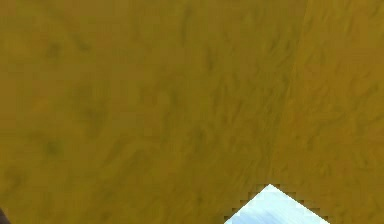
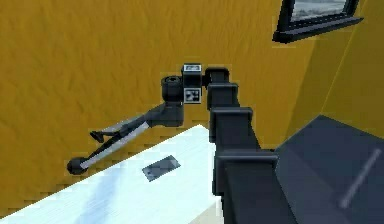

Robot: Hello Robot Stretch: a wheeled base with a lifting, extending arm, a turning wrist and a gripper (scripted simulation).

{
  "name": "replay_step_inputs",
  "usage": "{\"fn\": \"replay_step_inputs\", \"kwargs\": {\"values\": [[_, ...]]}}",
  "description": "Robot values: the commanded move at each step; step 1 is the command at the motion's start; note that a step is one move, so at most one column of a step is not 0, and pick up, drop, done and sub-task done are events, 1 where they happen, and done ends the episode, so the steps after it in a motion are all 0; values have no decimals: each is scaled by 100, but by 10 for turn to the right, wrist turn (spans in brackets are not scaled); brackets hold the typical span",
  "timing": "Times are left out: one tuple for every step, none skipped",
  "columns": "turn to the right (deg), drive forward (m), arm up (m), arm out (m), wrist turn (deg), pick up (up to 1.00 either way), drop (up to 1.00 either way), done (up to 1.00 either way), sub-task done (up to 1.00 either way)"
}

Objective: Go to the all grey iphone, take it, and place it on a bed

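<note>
Item: end effector (image 2: 84,150), carried at the far end of the arm (image 2: 232,125), which reaches out across a white tabletop (image 2: 60,205). Its two thin fingers slant down and toward the arm side view's left. We see only ochre wall (image 1: 150,100) and bare tabletop behind their tips, so we record it as holding nothing. We cannot tell the spread of the fingers.

Item: grey iphone (image 2: 160,169), a small flat grey rectangle lying face-flat on the tabletop, near the arm and below the slanted fingers in the picture. We cannot tell whether the fingers are above it or beside it. Our judgement: the arm is out at this reach because the phone lies well in from the tabletop's edge, and the fingers tilt down because a thing lying this flat has to be taken from above.

Item: dark grey bulk (image 2: 335,170), at the arm side view's lower right; nature not determined.

Item: window (image 2: 318,22), dark-framed, high on the wall.

Status, by our judgement: approach not yet done, the take not yet done, the bed yet to be found.
</note>
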Motion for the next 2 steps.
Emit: {"fn": "replay_step_inputs", "kwargs": {"values": [[0, 0, 0, 0, 450, 0, 0, 0, 0], [0, 0, 0, 0, 60, 0, 0, 0, 0]]}}
